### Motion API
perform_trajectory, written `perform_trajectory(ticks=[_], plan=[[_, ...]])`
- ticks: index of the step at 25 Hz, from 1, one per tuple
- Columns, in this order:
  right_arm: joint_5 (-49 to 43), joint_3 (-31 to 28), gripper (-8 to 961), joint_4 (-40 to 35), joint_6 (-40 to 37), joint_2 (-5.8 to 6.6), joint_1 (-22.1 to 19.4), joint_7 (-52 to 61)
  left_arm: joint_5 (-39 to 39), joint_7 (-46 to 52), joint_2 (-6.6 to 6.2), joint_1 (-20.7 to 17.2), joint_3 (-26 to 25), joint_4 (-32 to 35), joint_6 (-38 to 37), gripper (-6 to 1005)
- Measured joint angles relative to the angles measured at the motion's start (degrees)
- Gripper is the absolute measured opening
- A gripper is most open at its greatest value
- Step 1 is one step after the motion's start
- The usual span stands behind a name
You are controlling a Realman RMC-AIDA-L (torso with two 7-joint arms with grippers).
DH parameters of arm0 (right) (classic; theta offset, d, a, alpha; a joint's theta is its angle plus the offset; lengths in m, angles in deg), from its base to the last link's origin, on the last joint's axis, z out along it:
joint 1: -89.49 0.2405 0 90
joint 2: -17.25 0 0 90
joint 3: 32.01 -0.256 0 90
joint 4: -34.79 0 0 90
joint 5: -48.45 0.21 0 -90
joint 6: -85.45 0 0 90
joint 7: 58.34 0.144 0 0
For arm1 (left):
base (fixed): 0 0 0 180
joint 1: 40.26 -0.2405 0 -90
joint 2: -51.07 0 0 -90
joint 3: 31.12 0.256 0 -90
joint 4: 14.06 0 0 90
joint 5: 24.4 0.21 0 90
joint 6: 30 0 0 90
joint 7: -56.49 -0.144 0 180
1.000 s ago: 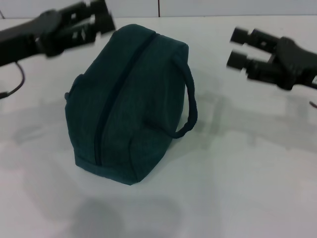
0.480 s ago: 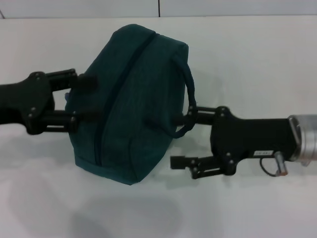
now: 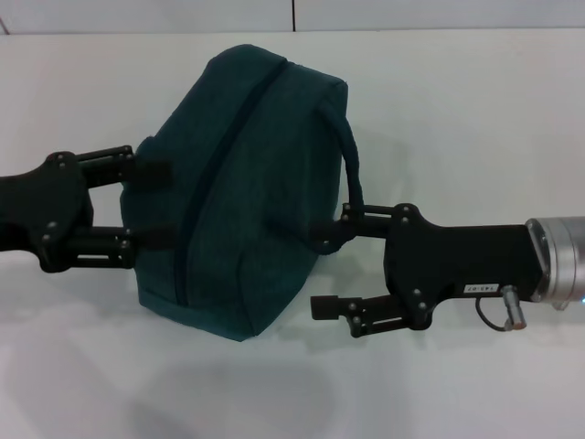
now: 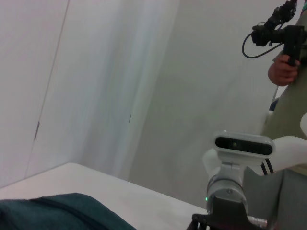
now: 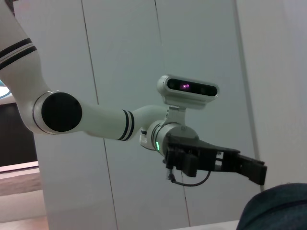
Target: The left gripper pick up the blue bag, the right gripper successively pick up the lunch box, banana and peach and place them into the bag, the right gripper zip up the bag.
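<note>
Bag (image 3: 238, 197): stands on the table (image 3: 475, 128), zip uppermost.
Left gripper (image 3: 151, 206): at the bag's left side, fingers above it.
Right gripper (image 3: 331, 271): at the bag's right side, by the handle (image 3: 352, 174).

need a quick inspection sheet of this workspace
surface: white table, bare around the bag.
job's things: blue bag stands upright, zip shut, handle towards the right gripper; lunch box, banana, peach not seen.
clutter: nothing seen.
grippers: left gripper open, fingers above the bag's left end; right gripper open, upper finger at the handle's lower end, lower finger clear of the bag.
cables: small loop at the right wrist.
surroundings: white wall panels; a person holds a camera rig in the left wrist view.
</note>
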Motion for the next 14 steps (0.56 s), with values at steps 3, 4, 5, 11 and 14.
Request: perform_trajectory(ticks=[3, 4, 5, 11, 14], plan=[[0.05, -0.10, 809, 0.08, 0.10, 0.42, -0.06, 0.15, 0.15, -0.01, 0.24, -0.01, 1.12, 0.00, -0.01, 872], [0.16, -0.11, 809, 0.12, 0.12, 0.58, -0.06, 0.26, 0.18, -0.01, 0.40, 0.05, 1.48, 0.00, -0.01, 872], [0.24, -0.14, 809, 0.15, 0.16, 0.75, -0.07, 0.32, 0.22, -0.01, 0.66, 0.20, 1.90, 0.01, -0.01, 872], [0.09, -1.51, 809, 0.22, 0.33, 1.38, -0.11, 0.46, 0.75, -0.05, 2.11, 0.78, 2.80, 0.02, 0.14, 872], [0.06, -1.54, 809, 0.08, 0.15, 1.79, -0.11, 0.59, 0.88, -0.15, 2.43, 0.91, 2.82, 0.02, 0.21, 872]])
